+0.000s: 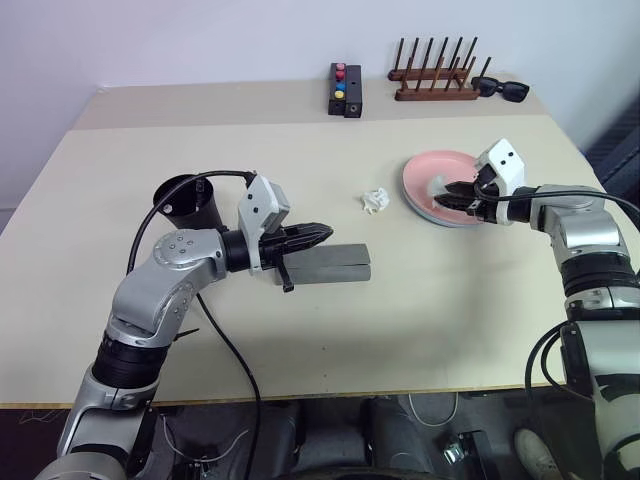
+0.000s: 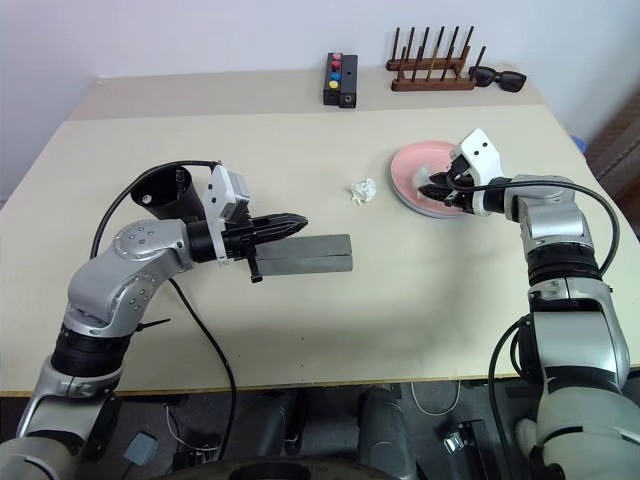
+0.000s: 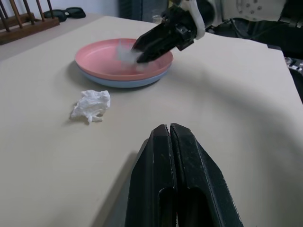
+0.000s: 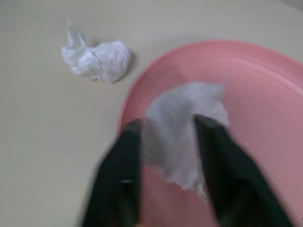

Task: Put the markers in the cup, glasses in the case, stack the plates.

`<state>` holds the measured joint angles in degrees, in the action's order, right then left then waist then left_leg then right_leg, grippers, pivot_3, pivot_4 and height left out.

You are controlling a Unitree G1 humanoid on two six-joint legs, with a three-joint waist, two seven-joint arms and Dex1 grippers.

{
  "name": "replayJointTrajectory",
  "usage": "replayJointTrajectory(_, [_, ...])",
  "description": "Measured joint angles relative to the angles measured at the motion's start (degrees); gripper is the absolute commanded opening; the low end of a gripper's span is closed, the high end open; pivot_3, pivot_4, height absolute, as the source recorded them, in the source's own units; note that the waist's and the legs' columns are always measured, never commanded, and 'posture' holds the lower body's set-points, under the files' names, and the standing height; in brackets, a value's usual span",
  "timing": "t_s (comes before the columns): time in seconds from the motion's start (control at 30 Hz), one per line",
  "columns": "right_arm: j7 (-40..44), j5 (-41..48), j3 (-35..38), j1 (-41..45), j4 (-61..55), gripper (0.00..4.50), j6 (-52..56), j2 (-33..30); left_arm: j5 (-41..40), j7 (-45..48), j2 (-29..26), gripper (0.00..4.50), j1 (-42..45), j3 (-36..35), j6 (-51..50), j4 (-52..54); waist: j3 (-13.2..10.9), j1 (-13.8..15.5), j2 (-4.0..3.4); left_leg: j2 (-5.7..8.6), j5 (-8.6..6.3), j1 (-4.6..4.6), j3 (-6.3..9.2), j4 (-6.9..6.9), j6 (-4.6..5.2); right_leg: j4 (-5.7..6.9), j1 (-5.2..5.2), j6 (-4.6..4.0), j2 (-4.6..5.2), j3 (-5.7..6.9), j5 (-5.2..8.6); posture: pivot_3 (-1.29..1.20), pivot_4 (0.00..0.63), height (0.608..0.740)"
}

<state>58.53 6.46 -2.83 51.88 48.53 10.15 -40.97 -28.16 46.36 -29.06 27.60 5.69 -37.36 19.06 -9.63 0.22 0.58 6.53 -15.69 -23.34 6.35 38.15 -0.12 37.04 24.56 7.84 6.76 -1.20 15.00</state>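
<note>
Silver jointed arms, black cables, white-cased wrists, black hands (image 1: 310,236)

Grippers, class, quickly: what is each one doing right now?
Left gripper: shut, holding nothing.
Right gripper: open around a white tissue over the pink plate.

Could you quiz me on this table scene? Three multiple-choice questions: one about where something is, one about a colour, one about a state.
1. Where does the crumpled tissue lie?
A. inside the cup
B. on the table between the grey case and the plates
C. on the wooden rack

2. Which colour is the upper of the stacked plates?
A. pink
B. green
C. yellow

3. How do the left gripper's fingers stand?
A. wide apart
B. pressed together
C. clamped around a marker

Answers: 1 B, it sits on bare tabletop; 2 A, pink lies over light blue; 3 B, nothing sits between them.
</note>
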Motion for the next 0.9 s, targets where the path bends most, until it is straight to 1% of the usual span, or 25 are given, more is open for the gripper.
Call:
replayJointTrajectory(0.03, [-0.2,-0.4,0.0,0.2,0.8,3.45,-0.6,0.1,0.0,-0.2,0.0,0.00,-0.1,0.0,0.0,0.1,0.0,0.0,0.00,0.00,0.00,0.00,0.00,0.00,0.00,0.00,0.00,0.00,0.00,0.00,0.00,0.00,0.150,0.740])
replayJointTrajectory(0.17, [-0.7,-1.2,0.0,0.6,2.4,3.45,-1.4,0.2,-0.1,-0.4,-0.2,0.00,-0.2,0.0,-0.1,0.1,0.0,-0.1,0.00,0.00,0.00,0.00,0.00,0.00,0.00,0.01,0.00,0.00,0.00,0.00,0.00,0.00,0.150,0.740])
replayJointTrajectory(0.27, [-0.4,-0.6,1.0,0.5,0.5,3.45,-0.5,0.2,-0.8,0.0,-0.5,0.00,-0.2,0.0,-0.8,0.1,0.0,-0.3,-0.02,-0.01,0.00,-0.01,0.00,-0.01,0.00,0.01,0.02,0.00,0.00,0.00,0.00,0.00,0.150,0.740])
replayJointTrajectory(0.47, [3.0,5.5,3.8,-2.9,-16.4,3.45,6.0,0.6,-3.7,7.4,-4.9,0.00,-0.9,0.4,-1.3,0.3,0.0,-1.1,-0.03,-0.02,0.00,0.00,0.04,-0.05,0.00,0.01,0.03,0.00,-0.01,0.00,0.00,0.00,0.150,0.740])
replayJointTrajectory(0.6, [3.4,6.9,3.4,-5.5,-21.3,3.45,9.0,2.9,-3.6,8.8,-5.5,0.00,-1.0,0.9,-0.8,0.3,0.0,-0.9,-0.03,-0.01,0.00,0.00,0.04,-0.01,0.00,0.03,0.01,0.00,0.00,0.00,0.00,0.00,0.150,0.740])
replayJointTrajectory(0.8, [2.7,6.5,1.7,-6.3,-20.8,3.45,9.0,6.5,-1.9,5.1,-3.7,0.00,-0.9,0.8,0.3,0.2,0.0,-1.0,-0.03,0.00,0.00,0.00,0.04,-0.01,0.00,0.03,0.02,0.00,0.00,0.00,0.00,0.00,0.150,0.740])
replayJointTrajectory(0.9, [2.3,5.8,1.2,-5.9,-18.3,3.45,7.8,8.2,-1.3,2.5,-2.9,0.00,-0.9,0.5,0.2,0.3,0.0,-1.0,-0.03,0.00,0.00,0.00,0.03,-0.01,0.00,0.03,0.02,0.00,0.00,0.00,0.00,0.00,0.150,0.740])
